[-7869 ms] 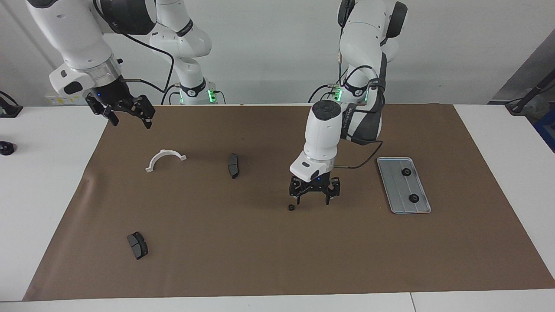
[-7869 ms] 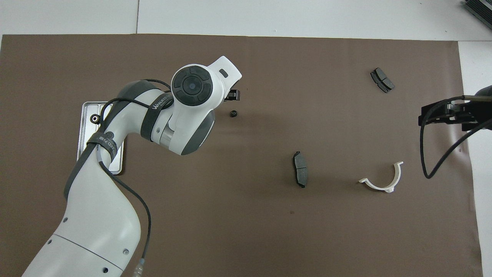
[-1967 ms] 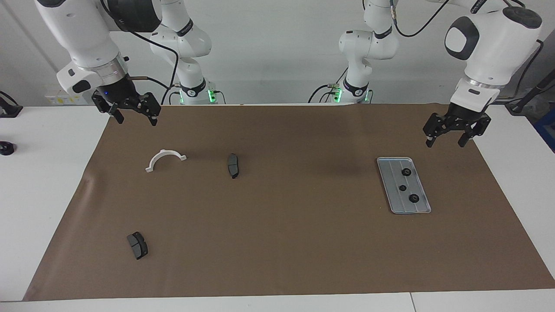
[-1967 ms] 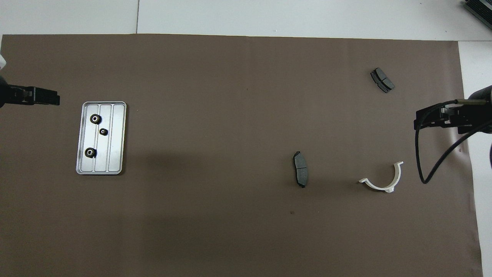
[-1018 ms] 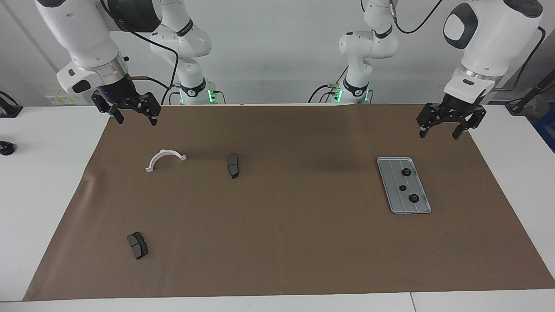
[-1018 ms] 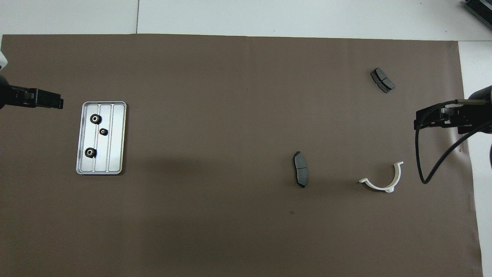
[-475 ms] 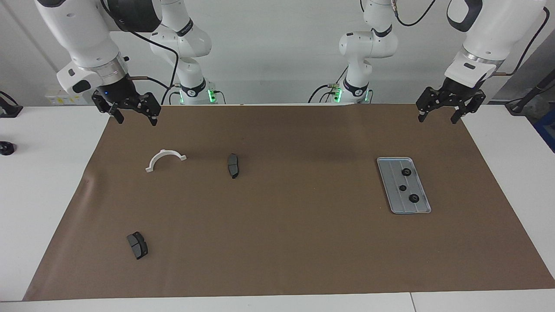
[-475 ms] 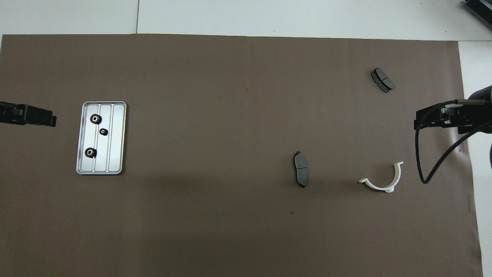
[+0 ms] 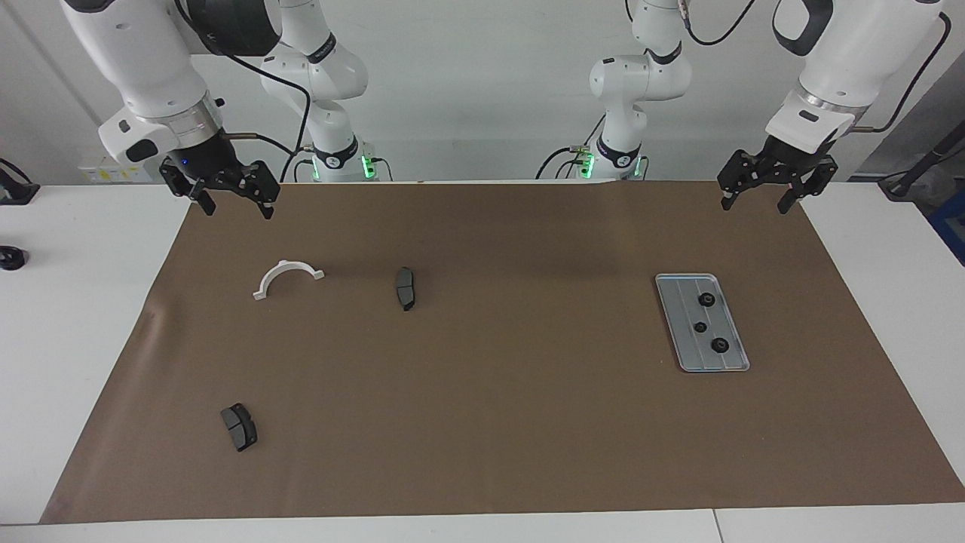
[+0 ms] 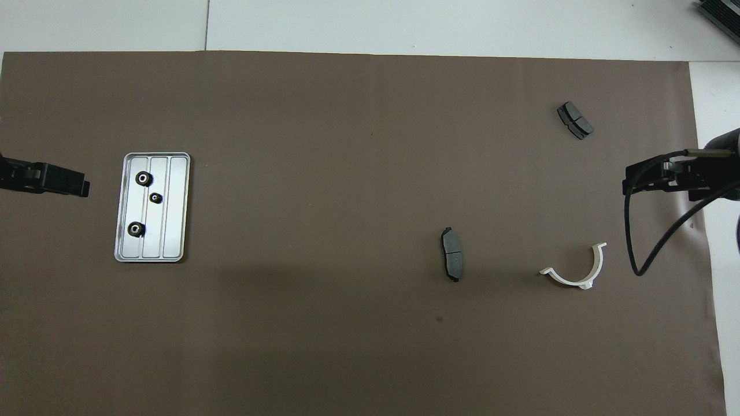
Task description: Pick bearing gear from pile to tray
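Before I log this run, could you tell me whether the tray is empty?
Not empty: three black gears lie in the tray.

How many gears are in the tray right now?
3, all inside the tray: one gear farthest from the robots, a smaller one in the middle, another nearest them. None visible on the mat.

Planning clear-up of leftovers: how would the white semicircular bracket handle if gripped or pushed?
The white semicircular bracket looks like thin rigid plastic, so probably light and stiff. Lying flat on the brown mat, it seems unlikely to roll. Pushed at one end it may pivot rather than slide straight.
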